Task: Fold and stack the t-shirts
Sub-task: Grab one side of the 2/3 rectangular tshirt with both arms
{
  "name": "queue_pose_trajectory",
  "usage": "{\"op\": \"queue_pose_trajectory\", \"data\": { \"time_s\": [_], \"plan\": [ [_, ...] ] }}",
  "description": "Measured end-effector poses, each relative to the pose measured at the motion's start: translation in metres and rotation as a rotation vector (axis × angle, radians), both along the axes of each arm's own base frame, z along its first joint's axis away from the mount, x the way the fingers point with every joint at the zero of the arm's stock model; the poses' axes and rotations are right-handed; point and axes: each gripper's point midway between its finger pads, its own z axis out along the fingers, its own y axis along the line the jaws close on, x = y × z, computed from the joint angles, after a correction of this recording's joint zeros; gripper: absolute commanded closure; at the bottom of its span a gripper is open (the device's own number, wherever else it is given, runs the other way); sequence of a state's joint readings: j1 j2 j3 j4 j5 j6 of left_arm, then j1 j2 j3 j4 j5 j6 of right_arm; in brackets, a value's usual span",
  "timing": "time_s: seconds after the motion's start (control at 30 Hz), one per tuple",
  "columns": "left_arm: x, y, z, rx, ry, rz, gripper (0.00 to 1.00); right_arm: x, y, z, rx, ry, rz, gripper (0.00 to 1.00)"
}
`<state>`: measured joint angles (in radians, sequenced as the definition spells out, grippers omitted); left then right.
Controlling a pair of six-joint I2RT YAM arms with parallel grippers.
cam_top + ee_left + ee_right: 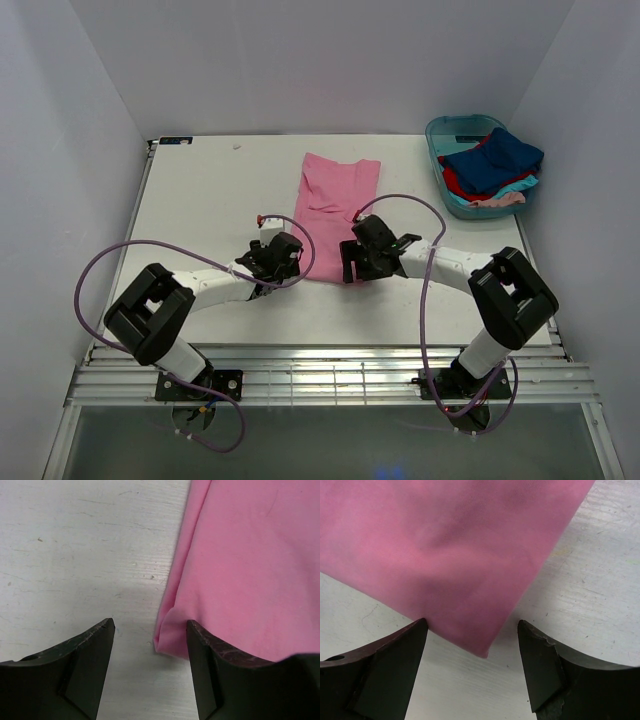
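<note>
The pink shirt (338, 200) lies flat near the middle of the white table (200, 200), in a long, narrow shape. It looks soft, thin and light, so it will likely flop and bend when lifted, but it will not break. The best spots to pinch are its two near corners. The left gripper (150, 640) is wide open at the 7 o'clock corner, holding nothing. The right gripper (472, 640) is wide open at the 5 o'clock corner, empty too. More shirts (495, 165) sit heaped in the smooth tub (450, 130) at 2 o'clock.
</note>
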<state>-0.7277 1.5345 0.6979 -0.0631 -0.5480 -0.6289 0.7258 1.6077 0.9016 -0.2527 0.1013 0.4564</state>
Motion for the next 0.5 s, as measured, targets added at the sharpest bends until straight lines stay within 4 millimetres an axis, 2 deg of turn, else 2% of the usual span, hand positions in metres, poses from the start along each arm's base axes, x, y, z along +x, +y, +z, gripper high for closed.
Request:
{"op": "queue_pose_trajectory", "data": {
  "time_s": [0.17,0.3,0.5],
  "plan": [
    [0.001,-0.007,0.001,-0.031,-0.001,-0.016,0.30,-0.002,0.003,-0.005,-0.003,0.009,0.001,0.23],
    [0.001,-0.011,0.000,-0.049,0.005,-0.027,0.32,0.000,0.005,-0.005,0.002,0.003,0.001,0.27],
    [-0.001,-0.016,-0.012,-0.063,0.031,-0.028,0.41,0.000,0.005,-0.005,0.001,-0.001,-0.002,0.36]
  ]
}}
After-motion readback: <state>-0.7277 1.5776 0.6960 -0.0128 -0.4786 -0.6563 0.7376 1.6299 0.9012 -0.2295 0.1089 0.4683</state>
